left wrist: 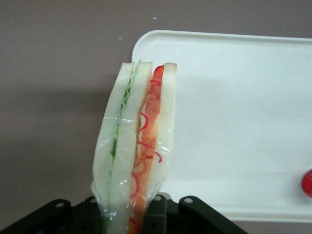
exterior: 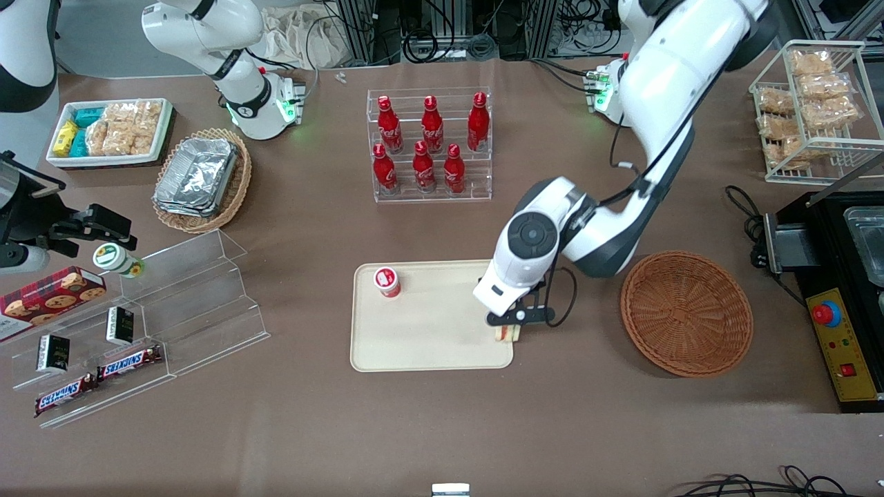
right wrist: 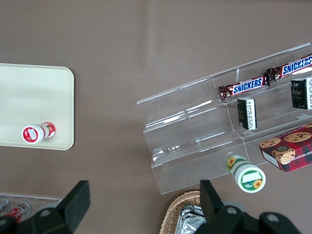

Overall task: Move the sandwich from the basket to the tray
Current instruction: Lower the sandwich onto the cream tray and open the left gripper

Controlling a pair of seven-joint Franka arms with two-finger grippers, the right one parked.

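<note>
Hovering over the tray's [exterior: 428, 348] corner nearest the basket [exterior: 686, 312], the gripper [exterior: 509, 330] has its fingers clamped on the plastic-wrapped sandwich [left wrist: 136, 146].

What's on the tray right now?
A small red-and-white cup stands on the tray. The gripper holds the sandwich over its corner; the arm hides whether it touches.

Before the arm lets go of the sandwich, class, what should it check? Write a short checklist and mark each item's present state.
1. Sandwich gripped by end effector: ok.
2. Basket emptied: ok.
3. Sandwich over tray: ok, but only at the edge nearest the basket.
4. Sandwich resting on tray: cannot tell.
5. Drop spot apart from red-capped cup: ok.
</note>
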